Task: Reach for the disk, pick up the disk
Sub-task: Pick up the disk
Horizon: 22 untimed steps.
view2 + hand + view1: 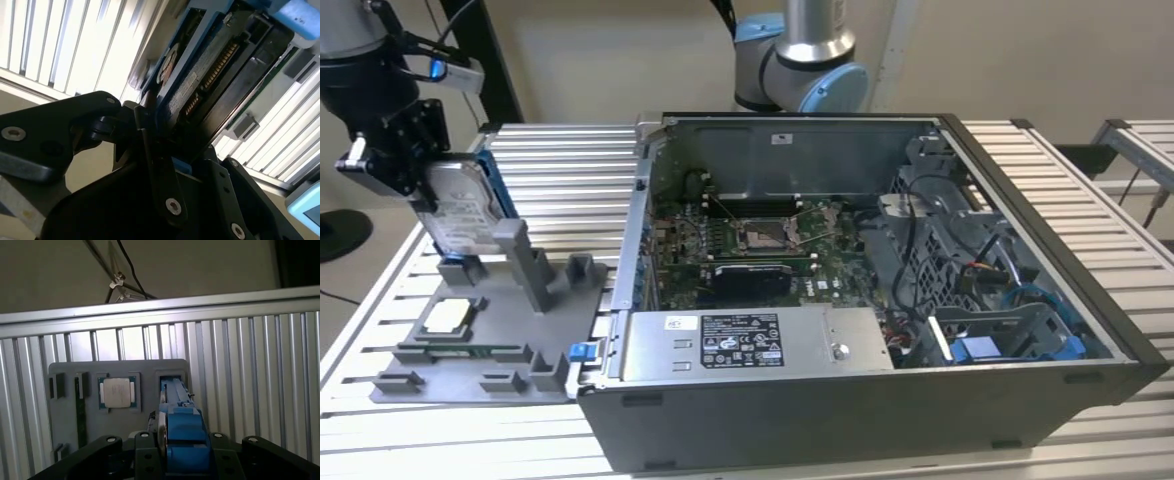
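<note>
Within the hand (430,180) sits the disk (464,218), clamped upright.

Bare slats of the surface (560,160) lie open along its far edge, behind the grey fixture (494,320). A tall post (518,260) rises just beside the upright disk (460,205), and the open computer case (854,410) blocks the middle of the surface.
</note>
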Each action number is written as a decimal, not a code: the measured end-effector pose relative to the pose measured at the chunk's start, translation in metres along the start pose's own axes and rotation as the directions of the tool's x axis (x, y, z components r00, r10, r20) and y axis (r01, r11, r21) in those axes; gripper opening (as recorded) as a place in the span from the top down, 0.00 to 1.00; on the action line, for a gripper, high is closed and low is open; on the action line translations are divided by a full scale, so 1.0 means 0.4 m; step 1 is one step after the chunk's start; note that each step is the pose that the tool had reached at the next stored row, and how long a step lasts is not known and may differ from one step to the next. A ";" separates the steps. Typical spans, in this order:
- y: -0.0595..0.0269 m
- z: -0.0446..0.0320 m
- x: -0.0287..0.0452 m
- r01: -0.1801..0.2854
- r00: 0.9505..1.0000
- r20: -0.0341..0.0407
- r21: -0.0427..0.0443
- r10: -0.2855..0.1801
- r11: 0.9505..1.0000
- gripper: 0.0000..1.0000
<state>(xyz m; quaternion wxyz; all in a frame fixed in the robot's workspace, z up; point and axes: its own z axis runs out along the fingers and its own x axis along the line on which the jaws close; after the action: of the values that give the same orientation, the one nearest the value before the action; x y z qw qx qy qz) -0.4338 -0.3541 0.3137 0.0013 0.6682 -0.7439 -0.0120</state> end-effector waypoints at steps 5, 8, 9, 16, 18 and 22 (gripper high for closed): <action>0.000 -0.009 0.000 0.000 1.000 0.000 0.000 0.000 1.000 1.00; 0.000 -0.016 0.000 0.000 1.000 0.000 0.000 0.000 1.000 1.00; 0.000 -0.018 0.000 0.000 1.000 0.000 0.000 0.000 1.000 1.00; 0.001 -0.032 -0.001 0.000 1.000 0.000 0.000 0.000 1.000 1.00; 0.001 -0.036 -0.001 0.000 1.000 0.000 0.000 0.000 1.000 1.00; 0.001 -0.043 -0.001 0.000 1.000 0.000 0.000 0.000 1.000 1.00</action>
<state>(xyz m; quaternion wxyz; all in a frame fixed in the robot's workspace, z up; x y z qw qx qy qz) -0.4338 -0.3541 0.3310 0.0013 0.6682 -0.7439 -0.0120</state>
